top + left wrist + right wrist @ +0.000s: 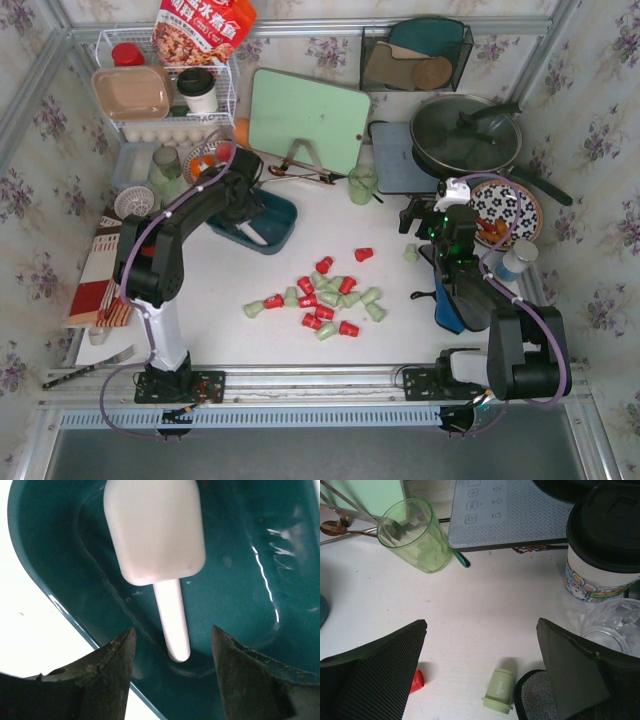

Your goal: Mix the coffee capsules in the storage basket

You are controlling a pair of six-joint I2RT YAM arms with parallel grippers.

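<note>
Looks barely started: capsules (325,300) loose on table (230,290) at 4 o'clock of basket (280,212), none seen inside, just a white scoop (155,530). Left gripper (172,630) part open astride scoop handle, holding nothing; right gripper (481,625) wide open, empty. Remaining: load capsules, stir.

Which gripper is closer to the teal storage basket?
Left. The left gripper hangs directly over the storage basket; the right gripper is far off, near the green cup.

White spatula (155,535), perhaps, in storage basket (240,595); left gripper (172,634) parted
</note>
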